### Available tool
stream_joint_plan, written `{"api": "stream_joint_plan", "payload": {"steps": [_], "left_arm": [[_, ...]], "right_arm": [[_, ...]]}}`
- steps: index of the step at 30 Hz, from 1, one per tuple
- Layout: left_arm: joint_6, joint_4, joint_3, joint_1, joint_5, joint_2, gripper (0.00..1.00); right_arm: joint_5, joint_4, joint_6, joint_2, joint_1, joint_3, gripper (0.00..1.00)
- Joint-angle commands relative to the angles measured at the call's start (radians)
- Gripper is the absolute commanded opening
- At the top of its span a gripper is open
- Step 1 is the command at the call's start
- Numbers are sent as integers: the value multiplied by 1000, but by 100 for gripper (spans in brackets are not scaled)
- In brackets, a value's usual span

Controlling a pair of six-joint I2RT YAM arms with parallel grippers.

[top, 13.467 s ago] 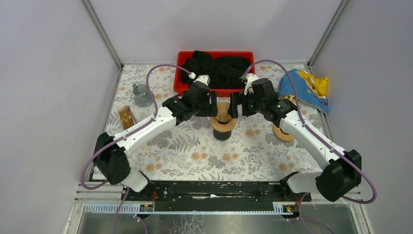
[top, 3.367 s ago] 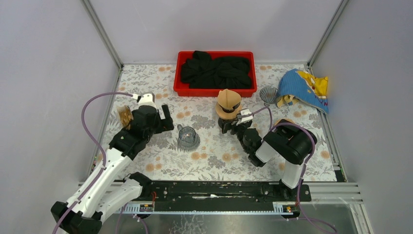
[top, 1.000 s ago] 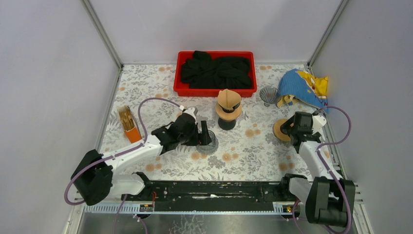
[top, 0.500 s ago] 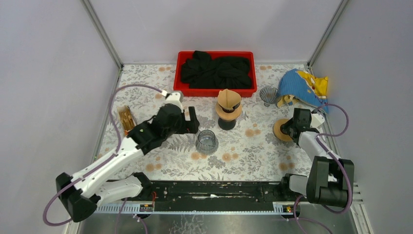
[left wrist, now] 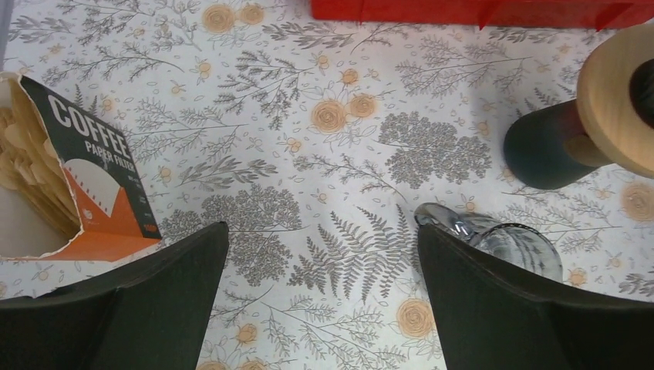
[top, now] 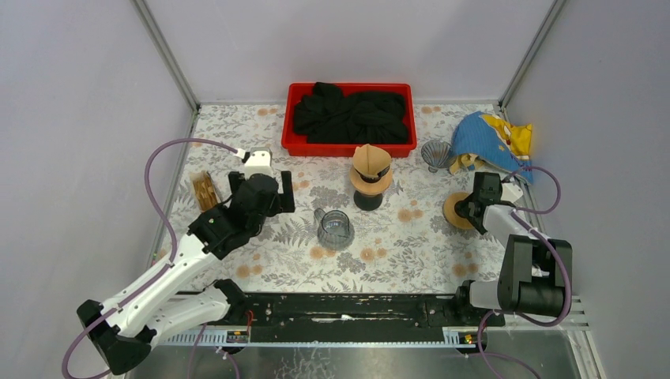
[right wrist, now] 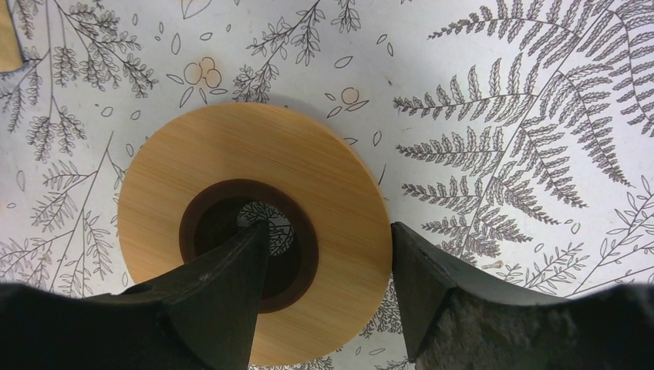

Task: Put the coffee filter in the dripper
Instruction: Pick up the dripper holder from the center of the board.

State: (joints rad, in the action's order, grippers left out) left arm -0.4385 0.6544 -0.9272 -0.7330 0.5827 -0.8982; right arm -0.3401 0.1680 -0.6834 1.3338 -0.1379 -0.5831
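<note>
Brown paper coffee filters (left wrist: 27, 173) stand in an open orange and black box (top: 207, 192) at the table's left. Another brown filter (top: 371, 160) sits on a wooden collar over a black stand (left wrist: 540, 146) at the centre. A small cone-shaped dripper (top: 435, 154) stands by the blue cloth. My left gripper (left wrist: 322, 230) hangs open above bare tablecloth between the box and a glass cup (top: 335, 229), holding nothing. My right gripper (right wrist: 328, 227) is open over a wooden ring (right wrist: 339, 177), one finger in its hole and the other just outside its rim.
A red bin (top: 296, 142) with black cloth stands at the back. A blue and yellow cloth (top: 494, 142) lies at the back right. Grey walls close in the left, right and far sides.
My left gripper has let go of the glass cup and drawn back to the left, leaving the cup standing. The right gripper's jaws have narrowed around the wooden ring's band.
</note>
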Motion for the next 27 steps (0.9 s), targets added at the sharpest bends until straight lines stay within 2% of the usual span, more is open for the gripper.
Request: {"api": "stream_joint_plan", "payload": {"steps": [1,5,13,27], "left_arm": [[13,9,13,17,46,19,100],[12,-8,26,56,-4,40,100],[12,-31,43,121,-77,70,100],[13,-56,54,173,-179,70,100]], "right_arm": [[20,4,-9,24,-5,-38,65],[29,5,-2,35,-5,-40,64],[91,2,21,32,-5,-37,47],[262,70,87,-99,2,-38,27]]}}
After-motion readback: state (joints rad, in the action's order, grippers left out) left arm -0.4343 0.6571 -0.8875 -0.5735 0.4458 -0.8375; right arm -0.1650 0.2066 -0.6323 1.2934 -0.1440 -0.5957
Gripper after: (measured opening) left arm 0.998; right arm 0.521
